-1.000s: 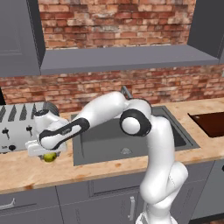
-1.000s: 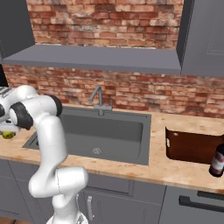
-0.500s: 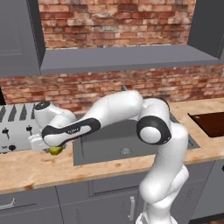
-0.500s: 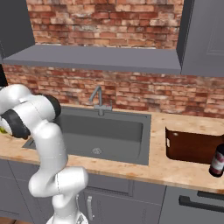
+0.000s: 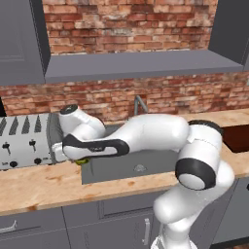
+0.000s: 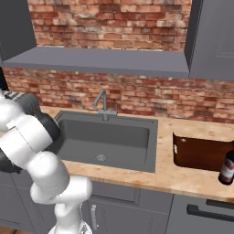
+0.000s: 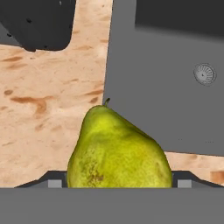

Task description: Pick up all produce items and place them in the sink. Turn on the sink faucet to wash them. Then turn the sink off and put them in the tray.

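From the left base view, the arm reaches low and to the left, its hand raised above the counter between the toaster [image 5: 25, 141] and the near left corner of the sink [image 5: 141, 168]; a sliver of yellow-green pear [image 5: 81, 161] peeks out just beneath the hand, held above the wooden counter [image 5: 44, 187] beside the basin's edge. From the right base view, the sink [image 6: 107, 137] lies empty with its drain showing, the faucet [image 6: 103, 103] stands behind it, and the reddish-brown tray [image 6: 201, 153] sits well off to the right, next to a dark bottle [image 6: 226, 167]. In the hand view, the pear [image 7: 117, 151] sits directly ahead of the gripper [image 7: 117, 183], between its two widely parted tips, stem end pointing up the image, so its long axis runs across the camera's line of sight. The jaws are closed on the fruit's sides; it looks to be held, not resting on the counter. Its skin is yellow-green with brown speckling, broad at the base and narrowing to a short stem.
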